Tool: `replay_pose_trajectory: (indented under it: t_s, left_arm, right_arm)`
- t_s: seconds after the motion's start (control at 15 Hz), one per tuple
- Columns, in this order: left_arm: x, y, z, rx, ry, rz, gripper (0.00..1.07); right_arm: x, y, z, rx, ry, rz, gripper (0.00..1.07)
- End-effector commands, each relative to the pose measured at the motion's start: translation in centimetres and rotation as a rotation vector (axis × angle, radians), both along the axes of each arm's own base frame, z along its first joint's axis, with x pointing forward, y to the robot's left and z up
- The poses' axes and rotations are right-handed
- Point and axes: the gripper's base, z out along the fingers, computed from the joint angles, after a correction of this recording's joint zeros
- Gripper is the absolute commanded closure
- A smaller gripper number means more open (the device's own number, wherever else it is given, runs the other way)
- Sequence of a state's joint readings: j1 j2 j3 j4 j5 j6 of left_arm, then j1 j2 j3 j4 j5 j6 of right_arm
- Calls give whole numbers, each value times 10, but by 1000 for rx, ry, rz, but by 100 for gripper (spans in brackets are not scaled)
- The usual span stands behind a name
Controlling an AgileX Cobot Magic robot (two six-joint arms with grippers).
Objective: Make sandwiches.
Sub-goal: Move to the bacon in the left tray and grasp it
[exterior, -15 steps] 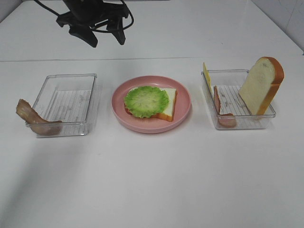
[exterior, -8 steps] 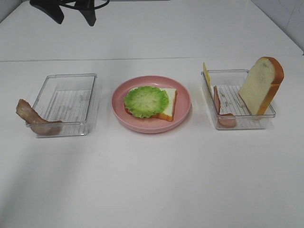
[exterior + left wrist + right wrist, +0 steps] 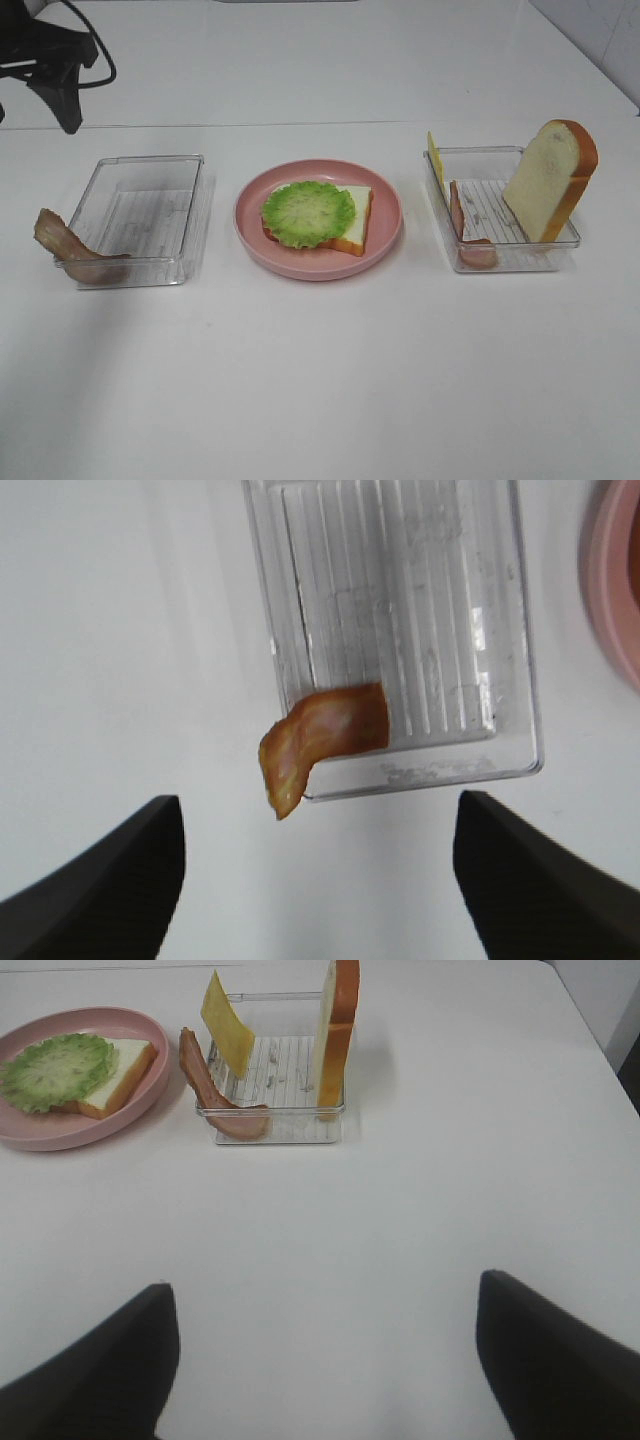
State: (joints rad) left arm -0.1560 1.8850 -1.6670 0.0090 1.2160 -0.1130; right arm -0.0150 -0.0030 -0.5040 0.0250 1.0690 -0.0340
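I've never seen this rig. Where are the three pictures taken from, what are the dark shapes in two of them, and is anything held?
This is a two-armed robot. The wide picture comes from a camera mounted high; the other two from each arm's wrist. The dark wedges belong to the left gripper and right gripper, both open and empty. On the table: a pink plate with a bread slice under a lettuce leaf; a left clear tray with a meat strip draped over its rim; a right clear tray holding an upright bread slice, a cheese square and a second meat strip.
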Motion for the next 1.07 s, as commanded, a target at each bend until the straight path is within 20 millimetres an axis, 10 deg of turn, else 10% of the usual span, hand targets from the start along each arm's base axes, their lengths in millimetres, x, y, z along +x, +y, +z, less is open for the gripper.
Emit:
replay_pose_trajectory:
  t_s: [0.07, 1.07]
  left_arm:
    - [-11, 6, -17, 21, 87, 16, 36]
    - [-1, 19, -119, -72, 105, 110, 44]
  right_arm:
    - [-1, 0, 0, -5, -23, -2, 30]
    - [-1, 0, 0, -4, -22, -2, 30]
